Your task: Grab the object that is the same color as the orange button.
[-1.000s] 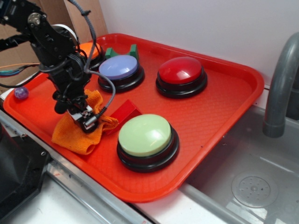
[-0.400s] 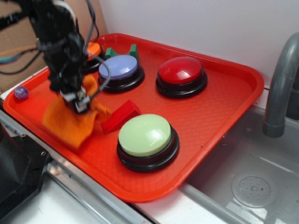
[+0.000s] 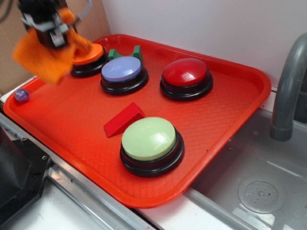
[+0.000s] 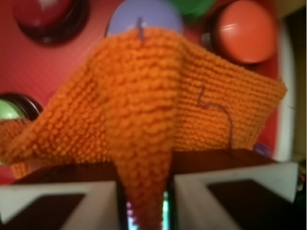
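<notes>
The orange cloth [image 3: 45, 55] hangs in the air above the tray's back left corner, pinched in my gripper [image 3: 56, 33], which is shut on it. In the wrist view the cloth [image 4: 144, 105] fans out from between the two white fingers [image 4: 72, 203] and fills most of the frame. The orange button [image 3: 88, 53] sits on the red tray [image 3: 216, 120] at the back left, just right of the hanging cloth; in the wrist view the orange button [image 4: 244, 31] shows at top right.
On the tray stand a purple button [image 3: 122, 69], a red button [image 3: 185, 73], a green button [image 3: 149, 139] and a red wedge block [image 3: 123, 119]. A green piece [image 3: 125, 52] sits behind the purple button. A small purple ball [image 3: 21, 95] lies at the tray's left edge. A sink with a grey faucet [image 3: 288, 81] is to the right.
The gripper has risen and moved back-left, lifting the orange cloth off the tray floor. The red wedge that the cloth partly covered is now fully exposed.
</notes>
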Controlling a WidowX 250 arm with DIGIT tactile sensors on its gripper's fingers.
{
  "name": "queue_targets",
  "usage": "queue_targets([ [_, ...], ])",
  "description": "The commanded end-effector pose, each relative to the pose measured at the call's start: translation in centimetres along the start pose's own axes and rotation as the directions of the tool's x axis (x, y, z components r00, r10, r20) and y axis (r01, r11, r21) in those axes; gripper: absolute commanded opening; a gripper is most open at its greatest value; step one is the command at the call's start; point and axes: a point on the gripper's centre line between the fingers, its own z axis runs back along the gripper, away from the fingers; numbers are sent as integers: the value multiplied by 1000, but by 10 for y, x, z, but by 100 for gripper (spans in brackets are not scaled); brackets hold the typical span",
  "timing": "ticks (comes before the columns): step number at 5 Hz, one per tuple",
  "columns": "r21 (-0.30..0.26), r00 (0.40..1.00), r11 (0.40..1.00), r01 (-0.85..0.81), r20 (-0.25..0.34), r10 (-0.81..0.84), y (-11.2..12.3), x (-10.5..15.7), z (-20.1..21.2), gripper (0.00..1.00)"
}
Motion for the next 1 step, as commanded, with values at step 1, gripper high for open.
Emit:
queue_targets([
  [1,105,994,989,102,-43,-98,1,1,31,0],
])
